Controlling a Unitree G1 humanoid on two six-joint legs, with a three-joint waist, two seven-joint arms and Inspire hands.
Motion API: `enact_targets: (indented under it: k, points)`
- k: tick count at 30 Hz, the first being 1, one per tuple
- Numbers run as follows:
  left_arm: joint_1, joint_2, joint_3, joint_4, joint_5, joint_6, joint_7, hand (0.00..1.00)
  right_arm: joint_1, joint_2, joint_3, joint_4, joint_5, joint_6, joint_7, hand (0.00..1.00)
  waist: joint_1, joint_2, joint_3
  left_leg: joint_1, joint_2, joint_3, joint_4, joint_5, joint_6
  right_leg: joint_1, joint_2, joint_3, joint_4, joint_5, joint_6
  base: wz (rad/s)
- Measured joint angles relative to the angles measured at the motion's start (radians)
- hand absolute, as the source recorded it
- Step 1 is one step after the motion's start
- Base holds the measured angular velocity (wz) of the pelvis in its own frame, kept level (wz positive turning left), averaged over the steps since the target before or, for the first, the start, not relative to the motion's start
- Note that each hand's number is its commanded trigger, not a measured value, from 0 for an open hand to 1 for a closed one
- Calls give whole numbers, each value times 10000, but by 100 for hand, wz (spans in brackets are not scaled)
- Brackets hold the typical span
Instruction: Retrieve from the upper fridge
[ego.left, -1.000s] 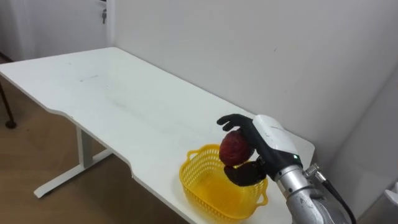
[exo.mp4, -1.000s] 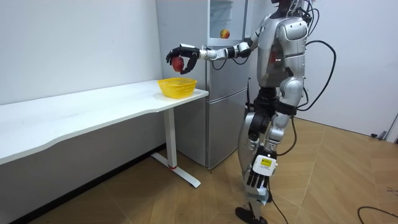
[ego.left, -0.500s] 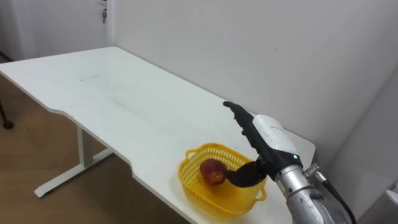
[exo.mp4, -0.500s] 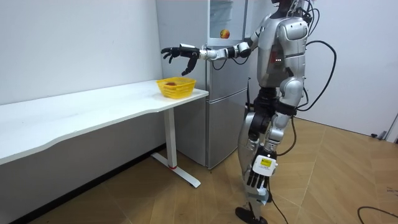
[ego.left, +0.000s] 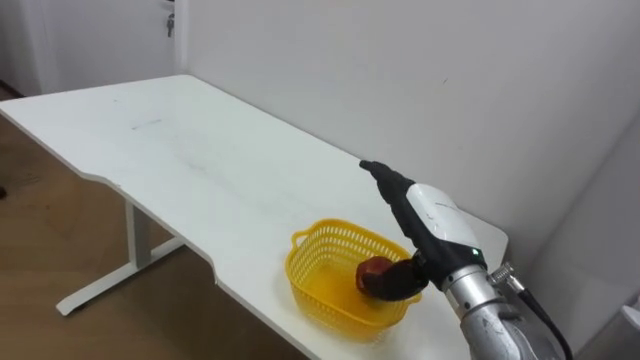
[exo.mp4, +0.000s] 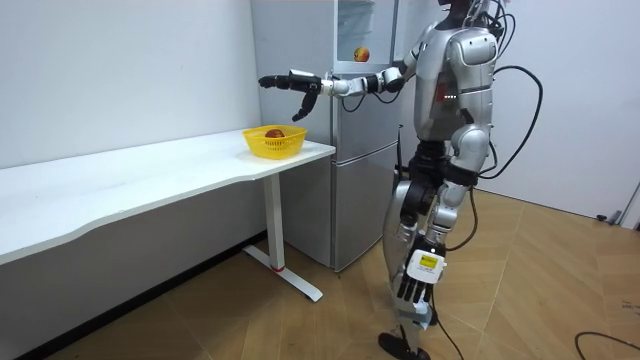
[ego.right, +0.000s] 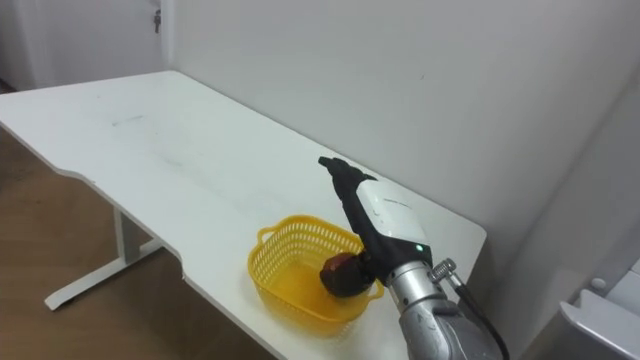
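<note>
Fruit (ego.left: 373, 274), red, round and judged firm, light and easily bruised, is seen lying inside the yellow basket (ego.left: 315, 243), while the right hand (ego.left: 432, 218) is held just above the basket with fingers (ego.left: 385, 180) straightened, gripping nothing; cupping around the widest part is advised.

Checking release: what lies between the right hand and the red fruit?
Only air below the right hand, in the room view; the fruit lies in the basket.
</note>
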Motion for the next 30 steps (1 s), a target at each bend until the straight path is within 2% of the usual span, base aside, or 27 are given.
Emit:
enact_targets:
  k: [11,15,18,24,26,28,30]
  points:
    - [14,2,-1,-15,-3,-4,175,0,0,-9,-14,-269,68,-29,-6,0,-56,41,23,2,-6,5,23,0,0,10,-1,22,2,1,-2,0]
    - [96,-4,-2,22,-9,-6,203,0,3,-12,-36,-766,67,-123,-99,0,-256,133,23,17,-16,37,25,0,0,16,-3,73,-3,7,-11,-1]
    - [191,-20,18,25,37,-4,201,0,33,-14,-209,-1493,72,-124,-383,0,-388,264,-27,21,-7,151,26,0,1,-51,2,206,5,18,-29,-11]
    - [458,-79,122,21,112,-6,286,0,386,-14,-1202,-4135,-49,-365,-940,0,-897,771,-180,230,32,612,-1,1,4,-63,14,589,14,38,-49,-18]
    - [486,-134,232,21,100,-35,442,0,841,4,-1645,-5010,35,-432,-1182,0,-1106,934,-131,377,60,736,-69,-1,8,21,16,664,59,44,-53,-17]
    - [511,-144,231,22,43,-40,553,0,1083,5,-1850,-5371,163,-474,-1298,0,-1310,1039,-136,541,138,952,-201,-21,33,15,45,786,157,54,-69,-25]
    - [528,-182,233,31,-16,-60,677,0,1302,6,-2103,-5658,317,-522,-1446,0,-1413,1108,-177,575,166,1071,-326,-24,32,-17,72,905,159,68,-93,-23]
